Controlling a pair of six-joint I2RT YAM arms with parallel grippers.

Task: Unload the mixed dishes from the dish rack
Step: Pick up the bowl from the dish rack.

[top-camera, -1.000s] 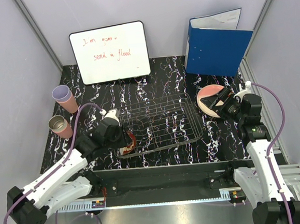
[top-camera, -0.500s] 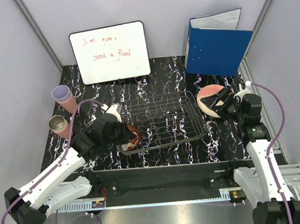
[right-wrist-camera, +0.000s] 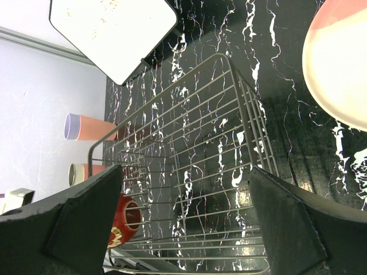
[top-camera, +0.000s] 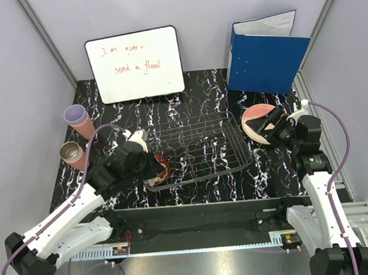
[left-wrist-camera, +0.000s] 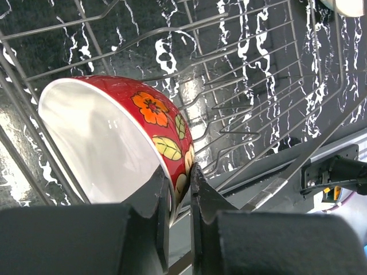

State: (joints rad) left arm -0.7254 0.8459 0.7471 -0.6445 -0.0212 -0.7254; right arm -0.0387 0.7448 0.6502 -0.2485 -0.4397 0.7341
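Observation:
A red bowl (top-camera: 161, 167) with orange flowers and a white inside (left-wrist-camera: 109, 143) lies tilted on its side at the near left corner of the grey wire dish rack (top-camera: 204, 145). My left gripper (left-wrist-camera: 179, 172) is shut on the bowl's rim, one finger inside and one outside. The bowl also shows through the wires in the right wrist view (right-wrist-camera: 123, 220). My right gripper (right-wrist-camera: 184, 169) is open and empty, right of the rack (right-wrist-camera: 200, 143), beside the cream-pink plate (top-camera: 257, 120). No other dishes show in the rack.
Two tumblers stand at the far left: a lavender-rimmed one (top-camera: 77, 118) and a pink one (top-camera: 74, 154). A whiteboard (top-camera: 135, 63) and a blue folder (top-camera: 267, 58) lean on the back wall. The plate lies on the black marbled table.
My left arm has swung with the bowl a little up and to the right. The rack has shifted slightly. The right arm has not moved.

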